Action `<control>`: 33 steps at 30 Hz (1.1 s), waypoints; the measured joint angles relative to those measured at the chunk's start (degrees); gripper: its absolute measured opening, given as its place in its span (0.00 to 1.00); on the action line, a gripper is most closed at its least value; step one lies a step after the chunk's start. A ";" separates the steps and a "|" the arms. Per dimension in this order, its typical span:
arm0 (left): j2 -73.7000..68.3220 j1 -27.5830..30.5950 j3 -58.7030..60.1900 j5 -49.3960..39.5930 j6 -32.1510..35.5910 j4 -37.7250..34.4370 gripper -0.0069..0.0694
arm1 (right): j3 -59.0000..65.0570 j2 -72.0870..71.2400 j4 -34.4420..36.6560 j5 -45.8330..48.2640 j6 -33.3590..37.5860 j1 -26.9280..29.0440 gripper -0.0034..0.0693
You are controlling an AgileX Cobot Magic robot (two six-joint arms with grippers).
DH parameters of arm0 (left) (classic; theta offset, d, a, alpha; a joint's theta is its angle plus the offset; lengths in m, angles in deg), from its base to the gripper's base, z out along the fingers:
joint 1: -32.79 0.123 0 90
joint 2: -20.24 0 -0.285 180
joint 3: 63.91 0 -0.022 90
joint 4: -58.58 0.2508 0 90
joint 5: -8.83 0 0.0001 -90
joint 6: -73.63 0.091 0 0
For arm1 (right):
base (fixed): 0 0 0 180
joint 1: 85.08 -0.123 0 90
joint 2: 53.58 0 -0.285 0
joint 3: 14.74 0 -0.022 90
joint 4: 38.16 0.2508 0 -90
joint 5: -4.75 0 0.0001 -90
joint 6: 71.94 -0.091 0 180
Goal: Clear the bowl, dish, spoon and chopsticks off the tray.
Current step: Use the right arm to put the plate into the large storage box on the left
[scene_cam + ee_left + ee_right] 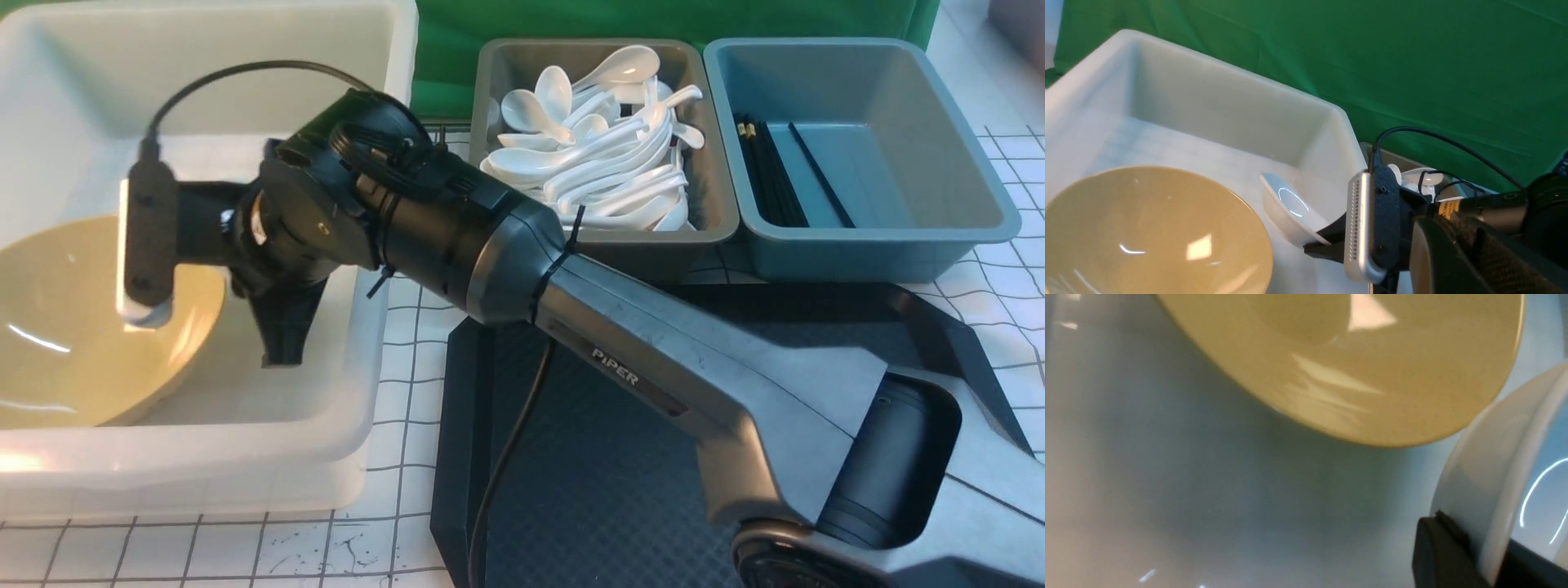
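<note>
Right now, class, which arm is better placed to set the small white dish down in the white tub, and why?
The right. Its jaws are already shut on the dish, tilted over the tub beside the bowl. The left gripper is out of view.

The surface [1008, 278] was white with thin dark lines in squares. On it sat a big white tub [245, 457], a black tray [604, 457], a grey bin [710, 220] of spoons and a blue-grey bin [882, 245] side by side.
</note>
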State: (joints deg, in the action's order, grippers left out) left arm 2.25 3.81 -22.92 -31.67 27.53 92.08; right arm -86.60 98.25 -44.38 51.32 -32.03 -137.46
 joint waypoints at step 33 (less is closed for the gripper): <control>0.00 0.00 0.00 1.63 2.87 -3.17 0.09 | -0.07 4.05 -4.17 -0.23 -10.10 -0.20 0.13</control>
State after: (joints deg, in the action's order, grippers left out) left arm 2.25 3.81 -22.92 -30.04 30.40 88.91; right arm -86.66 102.30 -48.55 51.08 -42.14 -137.66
